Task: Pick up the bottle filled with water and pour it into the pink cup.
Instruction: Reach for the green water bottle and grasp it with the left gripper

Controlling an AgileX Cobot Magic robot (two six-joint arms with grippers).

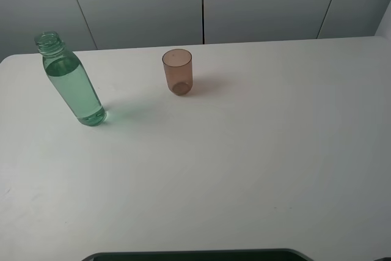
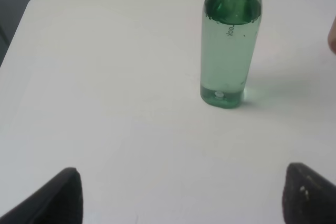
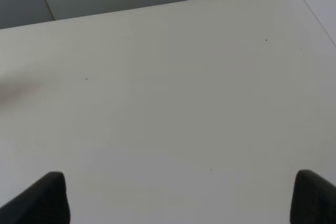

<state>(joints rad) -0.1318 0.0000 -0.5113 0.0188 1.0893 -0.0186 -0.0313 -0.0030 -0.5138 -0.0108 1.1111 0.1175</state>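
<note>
Left gripper [image 2: 181, 198] spread wide and empty, facing the water bottle [image 1: 73, 87], upright and full near the far left corner of the worktop [image 1: 256, 163]. Right gripper [image 3: 181, 200] gaping too, holding nothing. Pink cup [image 1: 177, 73] by the far edge looks empty: grasp and pour all to come.

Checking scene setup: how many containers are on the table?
2: the bottle stands upright at far left in the high view; the pink cup stands upright to its right, apart. Nothing looks hidden.
</note>
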